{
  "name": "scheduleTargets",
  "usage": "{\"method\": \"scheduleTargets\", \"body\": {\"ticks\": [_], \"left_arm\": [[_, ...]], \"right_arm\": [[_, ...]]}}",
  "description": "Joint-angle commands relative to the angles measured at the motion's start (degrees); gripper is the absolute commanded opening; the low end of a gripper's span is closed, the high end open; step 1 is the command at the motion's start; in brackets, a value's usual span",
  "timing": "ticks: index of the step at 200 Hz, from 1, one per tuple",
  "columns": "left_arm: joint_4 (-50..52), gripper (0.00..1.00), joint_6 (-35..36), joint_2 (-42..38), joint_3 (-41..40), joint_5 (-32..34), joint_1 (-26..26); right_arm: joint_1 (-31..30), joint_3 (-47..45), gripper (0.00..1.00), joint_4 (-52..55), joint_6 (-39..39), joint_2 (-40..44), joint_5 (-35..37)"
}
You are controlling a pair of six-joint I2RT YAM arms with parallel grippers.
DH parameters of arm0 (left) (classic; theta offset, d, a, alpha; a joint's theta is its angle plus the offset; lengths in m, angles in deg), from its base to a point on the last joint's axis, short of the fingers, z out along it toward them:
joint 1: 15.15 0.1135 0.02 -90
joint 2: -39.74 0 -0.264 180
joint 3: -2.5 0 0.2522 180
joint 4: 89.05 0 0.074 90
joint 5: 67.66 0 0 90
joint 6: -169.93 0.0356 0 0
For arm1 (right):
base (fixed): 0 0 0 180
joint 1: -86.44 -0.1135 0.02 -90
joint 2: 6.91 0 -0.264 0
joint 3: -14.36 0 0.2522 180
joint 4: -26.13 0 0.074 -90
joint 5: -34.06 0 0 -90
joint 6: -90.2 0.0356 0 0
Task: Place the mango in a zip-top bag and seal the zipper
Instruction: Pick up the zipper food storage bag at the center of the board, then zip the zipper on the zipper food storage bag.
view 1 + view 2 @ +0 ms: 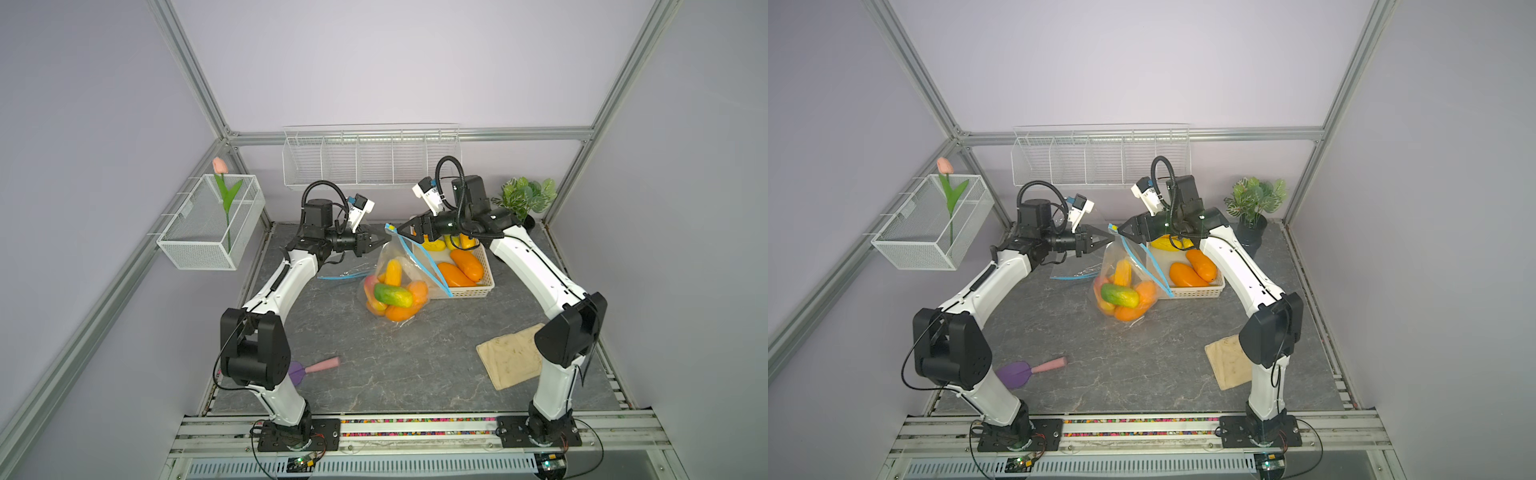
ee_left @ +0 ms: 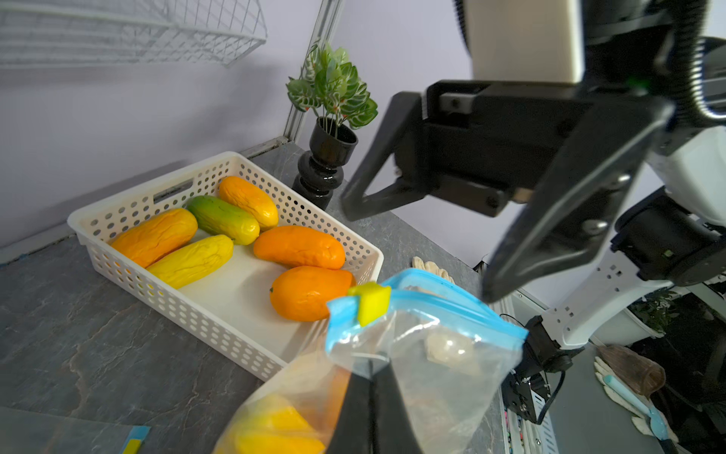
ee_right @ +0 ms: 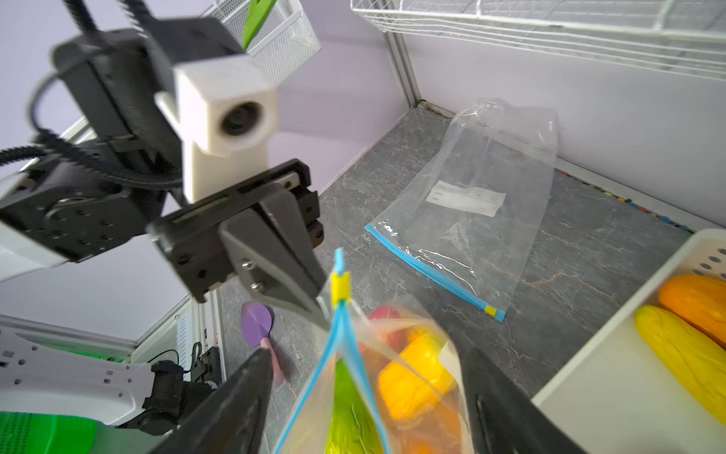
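Note:
A clear zip-top bag (image 1: 395, 286) (image 1: 1125, 291) stands mid-table, hanging from its top corner, with several mangoes inside, a green one (image 1: 392, 294) in front. My left gripper (image 1: 388, 239) (image 2: 371, 369) is shut on the bag's film just below the yellow slider (image 2: 369, 302) (image 3: 340, 286). The two blue zipper strips (image 3: 334, 353) spread apart away from the slider. My right gripper (image 1: 400, 229) (image 3: 365, 353) is open, its fingers on either side of the zipper strips close to the slider, not touching them. In the right wrist view the left gripper (image 3: 322, 318) pinches beside the slider.
A white perforated basket (image 1: 486, 286) (image 2: 196, 310) with several loose mangoes (image 1: 467, 264) stands right of the bag. A spare empty bag (image 1: 345, 272) (image 3: 471, 220) lies flat to the left of the hanging bag. A potted plant (image 1: 525, 197), a beige cloth (image 1: 511, 353) and a purple-and-pink spatula (image 1: 316, 365) are also on the table.

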Motion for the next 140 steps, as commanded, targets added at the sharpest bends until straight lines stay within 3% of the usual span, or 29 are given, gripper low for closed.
{"method": "scheduleTargets", "body": {"ticks": [1, 46, 140], "left_arm": [[0.8, 0.00, 3.5, -3.0, -0.8, 1.0, -0.4], [5.4, 0.00, 6.3, -4.2, 0.1, 2.8, -0.6], [7.2, 0.00, 7.8, -6.5, -0.3, 5.2, -1.7]], "right_arm": [[-1.4, 3.3, 0.72, 4.4, -3.0, -2.0, -5.9], [-2.2, -0.2, 0.57, -2.4, -0.4, -0.5, -9.3], [-3.3, -2.1, 0.35, -6.4, 0.5, 1.5, -4.9]]}}
